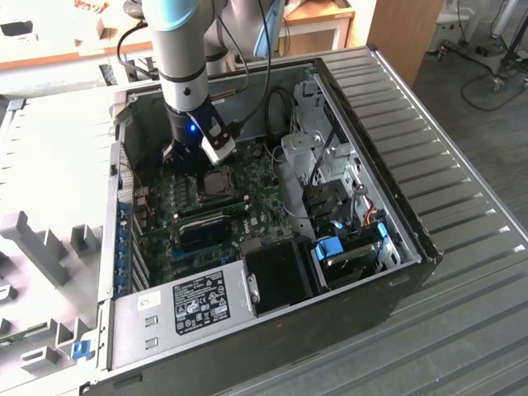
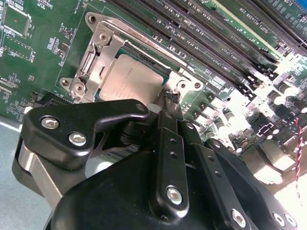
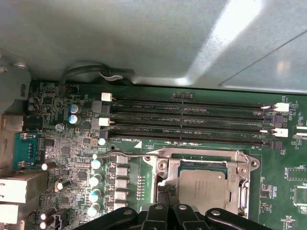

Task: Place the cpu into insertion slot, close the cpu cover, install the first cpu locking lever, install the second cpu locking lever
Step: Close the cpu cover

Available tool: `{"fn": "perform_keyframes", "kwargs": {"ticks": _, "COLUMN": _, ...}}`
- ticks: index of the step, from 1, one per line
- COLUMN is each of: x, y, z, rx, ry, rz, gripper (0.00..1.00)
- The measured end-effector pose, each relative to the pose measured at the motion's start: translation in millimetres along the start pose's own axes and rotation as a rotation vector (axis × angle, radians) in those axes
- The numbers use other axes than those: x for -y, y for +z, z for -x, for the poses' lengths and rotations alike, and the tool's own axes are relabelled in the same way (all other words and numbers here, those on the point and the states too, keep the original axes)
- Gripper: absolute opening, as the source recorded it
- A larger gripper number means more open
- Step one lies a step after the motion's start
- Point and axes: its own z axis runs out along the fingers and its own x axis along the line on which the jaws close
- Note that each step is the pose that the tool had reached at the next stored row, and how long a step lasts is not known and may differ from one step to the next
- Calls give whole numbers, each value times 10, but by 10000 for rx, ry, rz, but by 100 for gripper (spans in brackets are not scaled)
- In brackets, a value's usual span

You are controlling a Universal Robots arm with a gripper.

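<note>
An open computer case (image 1: 408, 247) lies on its side on a ribbed metal surface (image 1: 470, 173), filling the middle of the exterior view. The robot arm (image 1: 181, 58) reaches down into it from the upper part of that view, toward the exterior view's left. In the second wrist view the tool (image 2: 171, 97) has its black fingers (image 2: 168, 125) drawn together with no gap showing at the tips. The tips sit right at one corner of the socket, and whether anything thin is pinched between them cannot be told. The cpu (image 2: 129, 81), its silvery-grey top facing up, lies flat in the insertion slot (image 3: 201, 164), whose dark rim shows as a narrow strip along one edge of the chip. The cpu cover (image 2: 93, 60) is folded down over it, and its metal frame surrounds the chip, which shows through the square window. A thin wire locking lever (image 3: 125, 154) runs along the socket's edge on the side nearest the long black memory slots (image 3: 192, 120). It reaches out past the socket over the green motherboard (image 3: 283, 187), and whether it is latched cannot be told. In the exterior view the socket sits just below the tool, in the upper-middle part of the board. A grey power supply (image 1: 194, 301) fills the case's lower corner on the exterior view's left, and blue drive carriers (image 1: 330, 247) sit toward the lower right.
</note>
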Motion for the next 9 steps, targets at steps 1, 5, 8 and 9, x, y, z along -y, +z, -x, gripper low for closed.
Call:
{"fn": "perform_keyframes", "kwargs": {"ticks": 1, "x": 1, "y": 7, "z": 0, "rx": -2, "ry": 0, "rz": -3, "gripper": 11}}
{"fn": "perform_keyframes", "kwargs": {"ticks": 5, "x": 3, "y": 32, "z": -1, "rx": -9, "ry": 0, "rz": -12, "gripper": 11}}
{"fn": "perform_keyframes", "kwargs": {"ticks": 8, "x": 3, "y": 37, "z": -1, "rx": -7, "ry": 0, "rz": -9, "gripper": 11}}
{"fn": "perform_keyframes", "kwargs": {"ticks": 9, "x": 2, "y": 38, "z": -1, "rx": -4, "ry": 0, "rz": -5, "gripper": 11}}
